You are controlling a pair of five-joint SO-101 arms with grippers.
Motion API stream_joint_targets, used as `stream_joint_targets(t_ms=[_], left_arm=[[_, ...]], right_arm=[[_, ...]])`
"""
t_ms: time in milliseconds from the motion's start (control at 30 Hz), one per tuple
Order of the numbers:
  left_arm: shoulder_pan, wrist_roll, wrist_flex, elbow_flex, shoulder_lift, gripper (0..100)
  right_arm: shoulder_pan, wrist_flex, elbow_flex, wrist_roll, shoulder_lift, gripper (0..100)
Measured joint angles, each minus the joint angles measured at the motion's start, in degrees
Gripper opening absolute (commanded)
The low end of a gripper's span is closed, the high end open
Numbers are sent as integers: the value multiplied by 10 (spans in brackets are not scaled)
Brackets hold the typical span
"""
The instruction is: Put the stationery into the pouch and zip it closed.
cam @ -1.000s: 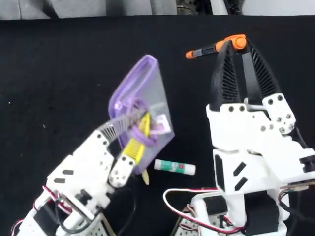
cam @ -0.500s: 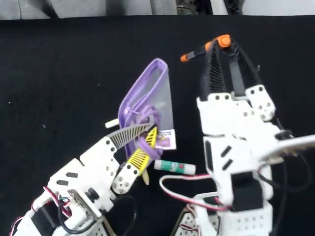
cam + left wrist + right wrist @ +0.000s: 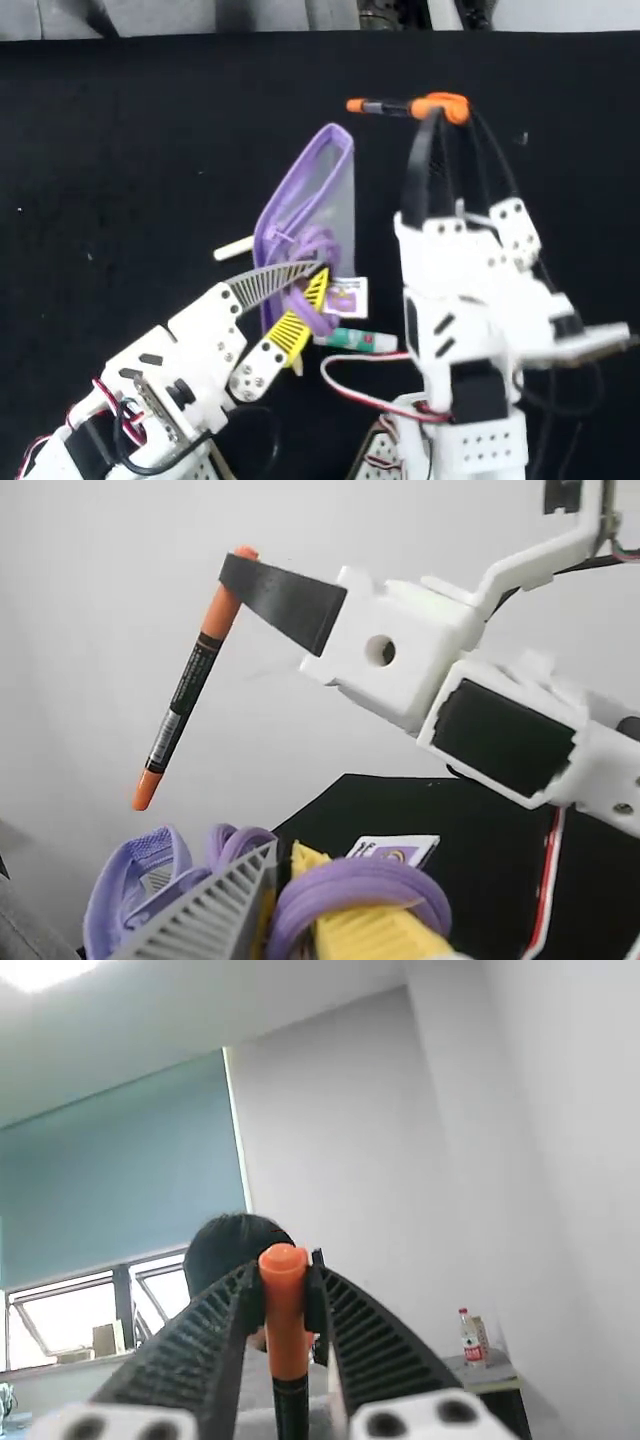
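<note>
Black table [image 3: 120, 130] under a glue stick [image 3: 355, 340]; white wall [image 3: 380, 1110], blue blind [image 3: 110, 1160].

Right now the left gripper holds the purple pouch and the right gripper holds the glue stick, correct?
No. The right gripper holds the orange marker; the glue stick lies on the table by the purple pouch, as the high view shows. The left gripper does hold the pouch.

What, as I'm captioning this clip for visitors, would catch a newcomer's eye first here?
The orange-and-black marker pen clamped in the raised right hand stands out first. Beside it, the left hand grips the translucent purple zip pouch by its purple cord, tilted up on edge. A green-labelled white glue stick lies on the black table by the pouch's lower end.
</note>
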Motion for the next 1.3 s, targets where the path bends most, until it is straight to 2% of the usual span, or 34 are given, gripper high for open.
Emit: stream_joint_targets(t_ms=[133, 267, 367, 600, 833, 1300], left_arm=[[18, 0, 0, 0, 0, 29], [39, 0, 0, 0, 0, 29], [43, 0, 0, 0, 0, 29], [43, 0, 3, 0, 0, 29], [43, 0, 4, 0, 0, 29], [43, 0, 4, 0, 0, 29]], right_arm=[[0, 14, 6, 0, -60, 11], [-44, 60, 6, 3, -59, 11], [-76, 96, -4, 37, -66, 11], [-96, 235, -114, 67, -74, 11], [-96, 314, -199, 103, -75, 11], [-97, 332, -214, 93, -65, 11]])
